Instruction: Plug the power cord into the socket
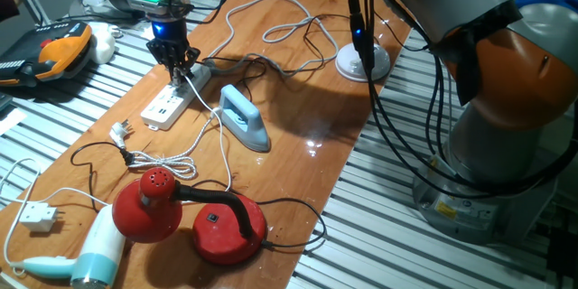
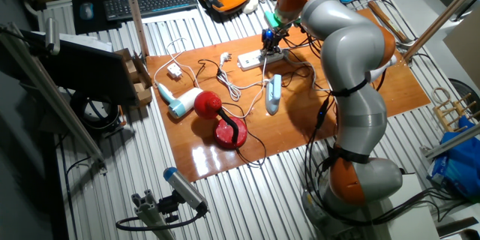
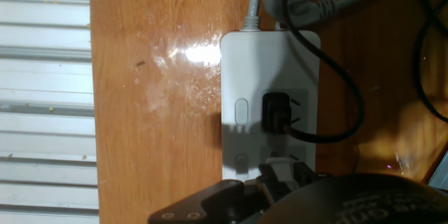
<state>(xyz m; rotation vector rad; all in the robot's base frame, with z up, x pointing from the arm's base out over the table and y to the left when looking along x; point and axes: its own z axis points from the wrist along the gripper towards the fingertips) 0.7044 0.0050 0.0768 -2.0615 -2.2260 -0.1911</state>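
Observation:
The socket (image 1: pixel 165 106) is a long white power strip lying on the wooden table, seen from above in the hand view as the socket (image 3: pixel 269 63). A black plug (image 3: pixel 277 112) sits in one of its outlets. My gripper (image 1: pixel 181 69) stands over the strip's far end, shut on the small white plug (image 3: pixel 280 166) of the power cord. The plug is right at the strip's face, over the outlet beside the black plug. The power cord (image 1: pixel 219 117) trails as a thin white cable from the gripper past the iron. From the other side, the gripper (image 2: pixel 268 45) hangs over the socket (image 2: pixel 253 61).
A light blue iron (image 1: pixel 244 117) lies right of the strip. In front are a bundled cord with a grey-white plug (image 1: pixel 122 131), a red lamp (image 1: pixel 149 203), a hair dryer (image 1: pixel 95 253) and a small white plug block (image 1: pixel 38 217). A white round base (image 1: pixel 363 61) sits at the back.

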